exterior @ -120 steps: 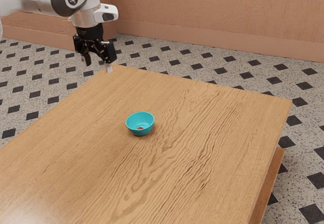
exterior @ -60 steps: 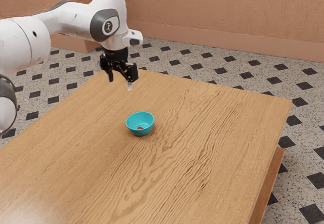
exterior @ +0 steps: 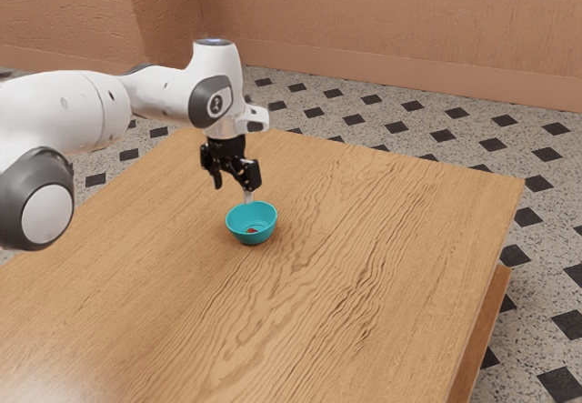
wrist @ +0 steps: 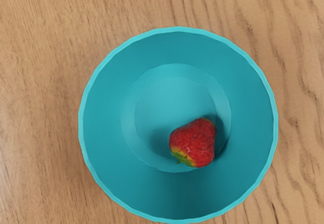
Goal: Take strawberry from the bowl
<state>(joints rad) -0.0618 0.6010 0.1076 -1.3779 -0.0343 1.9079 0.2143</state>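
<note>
On a wooden table (exterior: pixel 382 266), a strawberry (wrist: pixel 195 142) lay at the bottom of a teal bowl (wrist: pixel 106 125), walled in on all sides, as the robot's fingers (exterior: pixel 248 197) hung spread apart nearby.

Red strawberry (wrist: pixel 196 142), yellow-green at one end, lying on its side; off centre in bottom of bowl (wrist: pixel 109 113); bowl turquoise, round, upright on wooden worktop (wrist: pixel 40 82).

Pinkish walls (exterior: pixel 382 21) — speckled floor (exterior: pixel 318 128), dark diamonds — wooden table (exterior: pixel 391 239).
</note>
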